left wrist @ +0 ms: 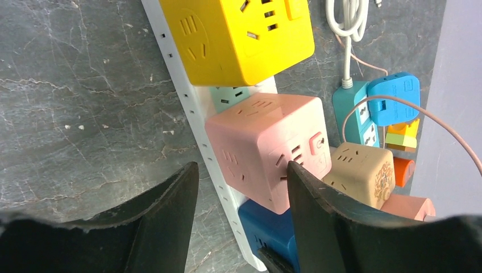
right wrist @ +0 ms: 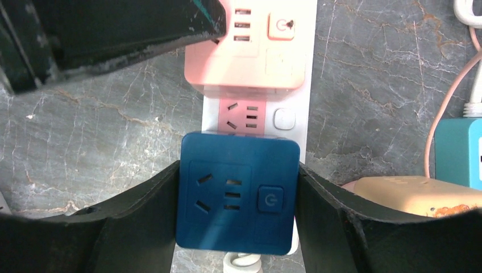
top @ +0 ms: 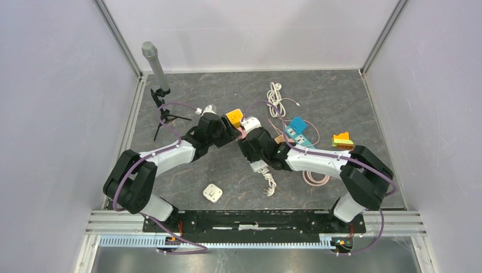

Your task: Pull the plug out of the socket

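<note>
The white power strip (left wrist: 196, 111) lies flat on the grey table (left wrist: 74, 114), mid-table between the two arms. Three cube plugs sit in a row along it: a yellow cube (left wrist: 239, 37), a pink cube (left wrist: 267, 148), then the blue cube (right wrist: 237, 196) at the cord end. Just beside the strip lie a beige cube (left wrist: 361, 173) and a teal strip (left wrist: 355, 114) carrying a blue adapter (left wrist: 395, 96). A coiled white cable (left wrist: 347, 17) lies beyond.

The strip's long axis runs straight away from the right wrist camera. The blue cube is roughly square, so it has no marked long axis. Its socket face points up, away from the strip.

The right gripper (right wrist: 239, 170) is closing on the blue cube, one finger at each side wall. The left gripper (left wrist: 241, 168) stands with its jaws wide apart at the pink cube. Whether it touches anything cannot be told.
</note>
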Action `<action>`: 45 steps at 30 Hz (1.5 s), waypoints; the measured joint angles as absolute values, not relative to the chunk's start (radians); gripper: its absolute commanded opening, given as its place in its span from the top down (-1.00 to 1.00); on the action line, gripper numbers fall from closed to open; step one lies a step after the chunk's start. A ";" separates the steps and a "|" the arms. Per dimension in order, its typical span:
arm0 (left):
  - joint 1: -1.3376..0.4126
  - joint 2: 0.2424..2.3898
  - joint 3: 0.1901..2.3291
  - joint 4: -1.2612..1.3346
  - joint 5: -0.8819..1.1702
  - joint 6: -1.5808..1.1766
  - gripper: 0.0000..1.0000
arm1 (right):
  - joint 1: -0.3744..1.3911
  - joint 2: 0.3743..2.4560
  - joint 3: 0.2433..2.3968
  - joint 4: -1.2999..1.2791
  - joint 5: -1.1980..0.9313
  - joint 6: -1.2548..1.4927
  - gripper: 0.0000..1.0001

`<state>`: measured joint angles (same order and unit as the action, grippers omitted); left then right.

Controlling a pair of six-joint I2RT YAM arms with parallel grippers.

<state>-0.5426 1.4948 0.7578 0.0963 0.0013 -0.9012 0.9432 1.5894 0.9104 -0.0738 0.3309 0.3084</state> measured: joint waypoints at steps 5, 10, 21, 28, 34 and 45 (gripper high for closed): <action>-0.540 1.494 0.745 0.129 0.004 -0.904 -0.15 | 0.943 1.615 0.944 -0.102 0.348 0.318 -0.35; -0.540 1.498 0.744 0.142 0.010 -0.904 -0.13 | 0.943 1.616 0.951 -0.115 0.353 0.342 -0.13; -0.535 1.516 0.744 0.168 0.045 -0.907 -0.08 | 0.939 1.620 0.959 -0.125 0.339 0.354 1.00; -0.534 1.521 0.740 0.185 0.053 -0.908 -0.06 | 0.912 1.612 0.953 -0.117 0.276 0.366 1.00; -0.534 1.524 0.732 0.201 0.054 -0.908 -0.04 | 0.899 1.596 0.932 -0.089 0.247 0.368 1.00; -0.535 1.540 0.717 0.258 0.062 -0.908 -0.02 | 0.942 1.596 0.923 -0.068 0.321 0.301 1.00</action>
